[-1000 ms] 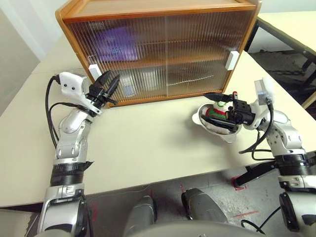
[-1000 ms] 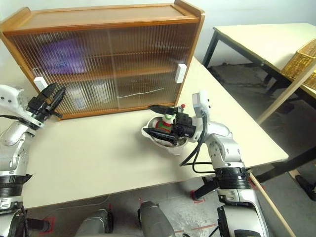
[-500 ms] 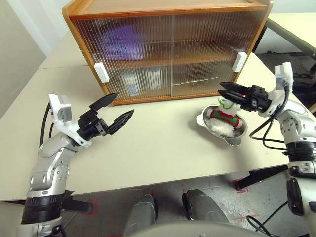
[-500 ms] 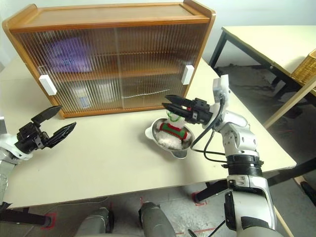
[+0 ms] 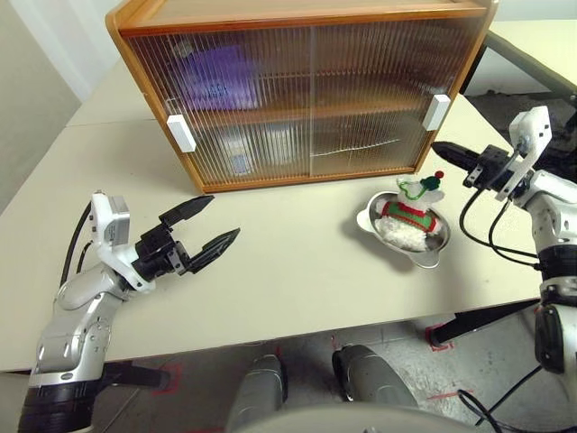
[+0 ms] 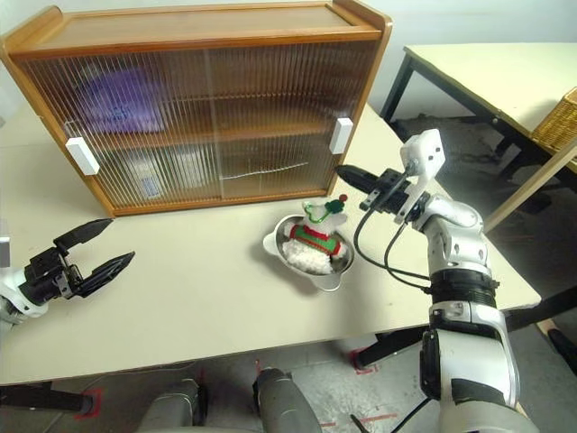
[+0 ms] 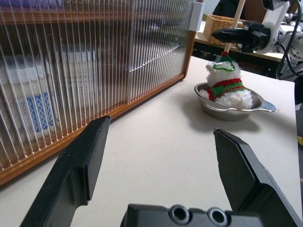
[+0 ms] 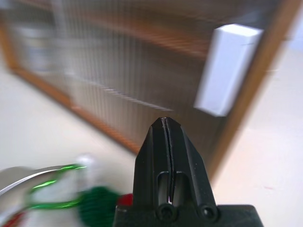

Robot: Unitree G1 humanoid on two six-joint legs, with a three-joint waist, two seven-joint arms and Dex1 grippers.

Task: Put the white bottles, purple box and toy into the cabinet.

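The cabinet stands at the back of the table with both ribbed sliding doors closed. Behind the left door the purple box shows as a blur on the upper shelf. White bottles with blue labels show on the lower shelf. The toy sits in a steel bowl in front of the cabinet's right end. My left gripper hangs open and empty over the table, in front of the cabinet's left end. My right gripper is shut and empty, its tip just below the right door's white handle.
The left door's white handle is at the cabinet's left edge. A second table with a wicker basket stands to the right, across a gap. The table's front edge runs close under both arms.
My right gripper left the toy in the bowl, shut, and moved right and back toward the right handle. My left gripper opened wide and drew back from the left handle.
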